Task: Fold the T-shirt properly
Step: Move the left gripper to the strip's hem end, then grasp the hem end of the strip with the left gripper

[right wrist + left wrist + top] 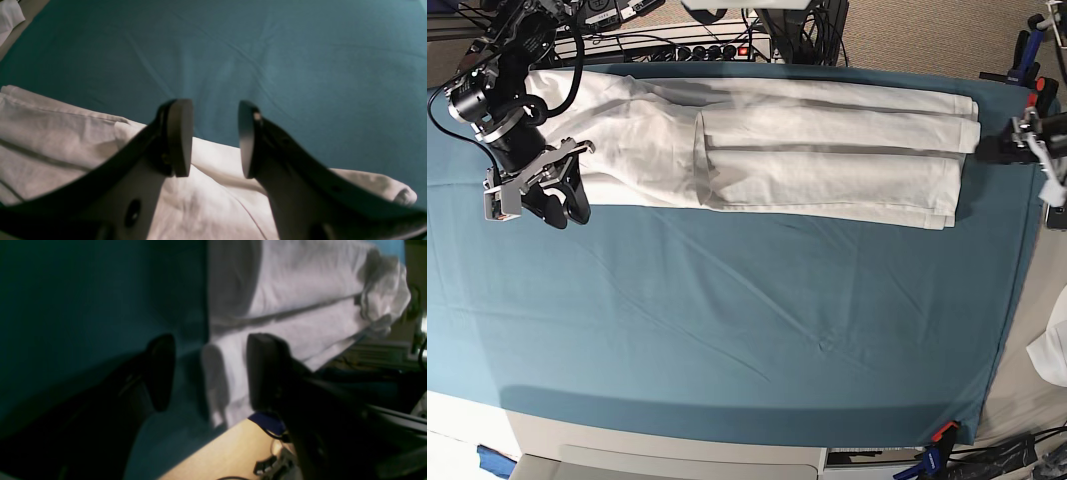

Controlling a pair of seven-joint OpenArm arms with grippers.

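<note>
Teal cloth (727, 330) under folded T-shirt (827, 150). Left pincer (206, 373) part open, empty, beside hem. Right pincer (215, 140) parted, empty, over shirt.

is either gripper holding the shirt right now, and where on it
Nothing is held. The left gripper is open beside the T-shirt edge, and the right gripper is open above the shirt's other end with nothing between its fingers.
</note>
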